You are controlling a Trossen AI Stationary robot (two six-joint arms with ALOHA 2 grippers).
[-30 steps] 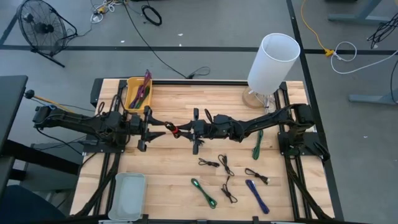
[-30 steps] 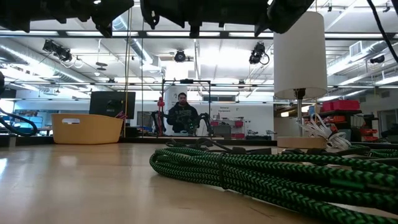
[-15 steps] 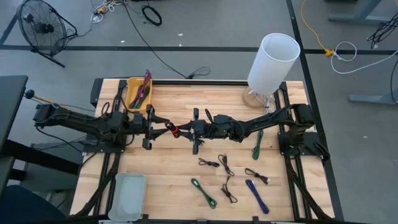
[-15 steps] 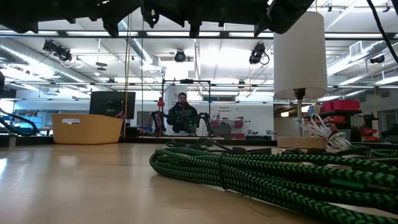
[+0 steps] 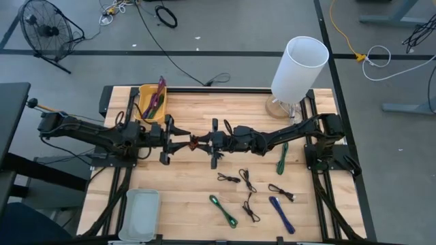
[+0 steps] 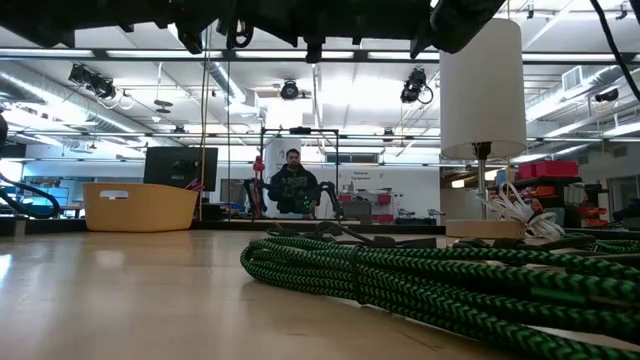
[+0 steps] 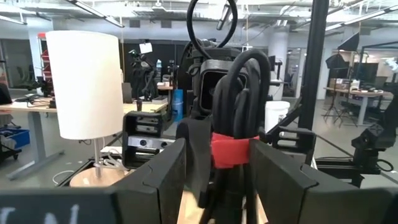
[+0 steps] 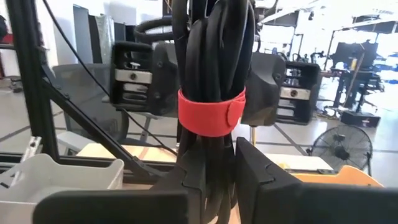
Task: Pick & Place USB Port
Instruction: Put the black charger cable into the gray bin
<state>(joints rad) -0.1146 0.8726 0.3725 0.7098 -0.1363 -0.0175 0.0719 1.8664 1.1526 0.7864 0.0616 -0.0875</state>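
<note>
A coiled black USB cable bundle [image 5: 193,141] with a red strap [image 8: 210,113] is held above the table's middle. My right gripper [image 5: 205,142] is shut on it, coming from the table's right. My left gripper [image 5: 180,141] is open and comes from the left. Its two fingers [image 7: 163,177] stand on either side of the bundle [image 7: 235,93] at the height of the red strap [image 7: 231,150]. I cannot tell whether they touch it. My right gripper pinches the bundle between its two fingers [image 8: 252,171], on the strands just beside the red strap [image 8: 214,149]. The fingers come level from the table's right. The bundle is lifted clear of the table and stands upright at the fingertips.
A yellow bin [image 5: 149,103] with cables stands far left, a white lamp [image 5: 300,67] far right, and a pale tray [image 5: 139,212] near left. Green [image 5: 282,158], black [image 5: 238,180] and blue [image 5: 281,214] cables lie on the near right. A person [image 6: 291,185] sits beyond the table.
My left gripper has moved toward the table's right, up to the bundle that my right gripper holds. Its open fingers now stand around the bundle. My right gripper has kept still, but the bundle has swung upright.
</note>
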